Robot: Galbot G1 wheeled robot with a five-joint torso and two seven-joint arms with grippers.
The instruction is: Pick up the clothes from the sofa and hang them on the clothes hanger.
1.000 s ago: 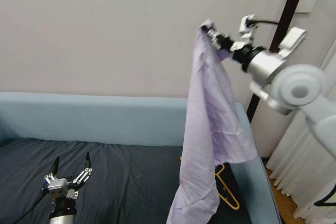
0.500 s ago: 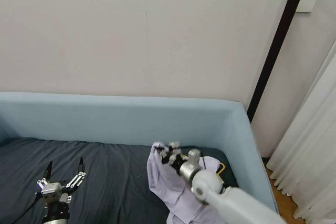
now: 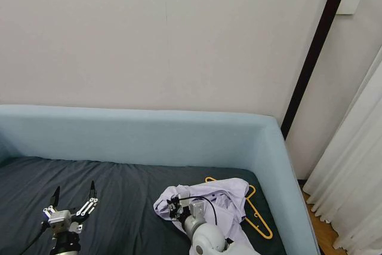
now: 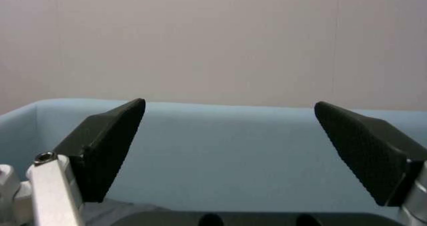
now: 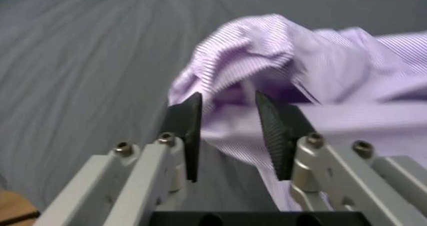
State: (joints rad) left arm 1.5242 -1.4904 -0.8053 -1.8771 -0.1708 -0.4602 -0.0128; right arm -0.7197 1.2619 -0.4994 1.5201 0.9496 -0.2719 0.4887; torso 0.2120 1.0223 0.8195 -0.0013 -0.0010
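Light blue upholstered sofa (image 3: pixel 119 135) with a dark grey fabric seat (image 3: pixel 119 186), seen from the head camera against a plain pale wall (image 3: pixel 149 34).

**Task object.** The lilac striped shirt (image 3: pixel 230 190) lies crumpled on the sofa seat, close to the sofa's right-hand armrest and just in front of its backrest. It lies over a yellow wire clothes hanger (image 3: pixel 261 222), whose hook shows at the edge of the shirt nearer the armrest and whose shoulder and lower bar stick out on the armrest side.

**Right gripper.** The right gripper (image 3: pixel 175 207) is low over the sofa seat, at the edge of the shirt farthest from the armrest, where the cloth bunches into a raised fold. In the right wrist view the right gripper (image 5: pixel 228 98) has its two dark ribbed pads (image 5: pixel 189 131) a narrow gap apart, not pressed together. The fold of the shirt (image 5: pixel 267 40) sits directly at the tips and shows through the gap. Whether the pads touch the cloth cannot be told. The grey seat (image 5: pixel 80 45) extends beyond and beside the fold.

**Left gripper.** The left gripper (image 3: pixel 74 187) is above the left part of the sofa seat, well apart from the shirt, pointing upward with its fingers spread wide and nothing between them. In the left wrist view the left gripper (image 4: pixel 228 105) faces the sofa backrest (image 4: pixel 227 151), its jaws far apart.

**Surroundings.** A dark upright post (image 3: pixel 316 46) stands beyond the sofa's right end, and a white pleated curtain (image 3: pixel 358 177) hangs farther out on that side.
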